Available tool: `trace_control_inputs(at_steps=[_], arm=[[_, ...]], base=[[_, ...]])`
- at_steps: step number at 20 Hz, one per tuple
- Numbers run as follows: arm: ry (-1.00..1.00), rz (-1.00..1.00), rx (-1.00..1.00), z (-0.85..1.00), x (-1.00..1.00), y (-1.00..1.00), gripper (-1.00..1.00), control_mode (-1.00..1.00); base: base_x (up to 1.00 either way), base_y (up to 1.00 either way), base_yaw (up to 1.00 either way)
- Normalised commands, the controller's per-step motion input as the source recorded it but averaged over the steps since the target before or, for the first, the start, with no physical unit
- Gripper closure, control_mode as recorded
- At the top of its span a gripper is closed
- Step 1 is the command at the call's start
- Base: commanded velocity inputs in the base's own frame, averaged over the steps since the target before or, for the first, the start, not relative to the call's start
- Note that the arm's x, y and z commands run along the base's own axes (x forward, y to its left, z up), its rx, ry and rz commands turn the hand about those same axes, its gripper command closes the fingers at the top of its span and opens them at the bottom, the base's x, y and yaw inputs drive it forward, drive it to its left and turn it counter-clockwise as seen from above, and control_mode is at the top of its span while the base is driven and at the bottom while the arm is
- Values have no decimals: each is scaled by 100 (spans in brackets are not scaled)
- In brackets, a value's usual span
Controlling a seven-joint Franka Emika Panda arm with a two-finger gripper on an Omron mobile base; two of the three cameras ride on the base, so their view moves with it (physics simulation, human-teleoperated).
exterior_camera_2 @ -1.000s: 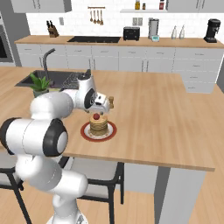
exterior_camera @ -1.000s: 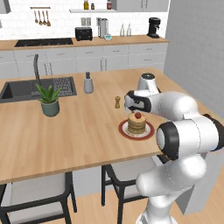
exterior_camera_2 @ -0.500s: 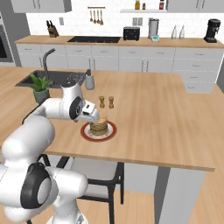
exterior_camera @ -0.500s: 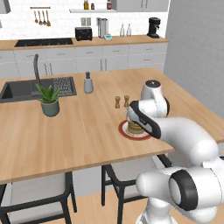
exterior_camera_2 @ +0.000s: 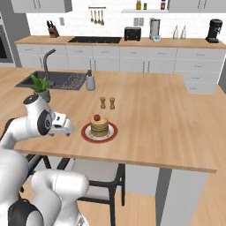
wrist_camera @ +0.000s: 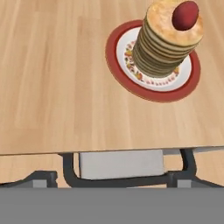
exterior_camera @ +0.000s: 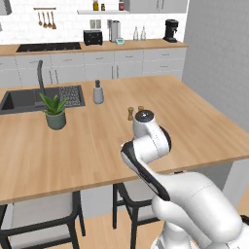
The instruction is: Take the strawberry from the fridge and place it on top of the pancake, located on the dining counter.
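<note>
Strawberry [wrist_camera: 185,15] now sits atop the pancake [wrist_camera: 168,41] at upper right, so placement looks done; the hand [exterior_camera_2: 66,128] has withdrawn left, its grip state unclear.

Below me the strawberry [wrist_camera: 185,15] sits on top of the pancake [wrist_camera: 167,39], a small dark-red rounded berry resting near the middle of the golden top layer. The pancake is a tall stack of thin tan layers, standing upright on a white plate with a broad red rim [wrist_camera: 120,65]. The plate lies flat on the light-wood worktop [wrist_camera: 52,78] of the dining counter, near its front edge; from the right base view the stack [exterior_camera_2: 99,126] stands just in front of two small shakers.
</note>
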Motion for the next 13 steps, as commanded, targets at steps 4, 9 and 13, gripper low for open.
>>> trace_control_inputs(at_steps=[4, 9, 13], arm=[[16, 7, -2, -7, 0, 59, -100, -100], [17, 1, 0, -17, -11, 39, -100, -100], [8, 0, 0, -7, -33, 22, -100, -100]], base=[[0, 0, 0], [0, 0, 0], [0, 0, 0]])
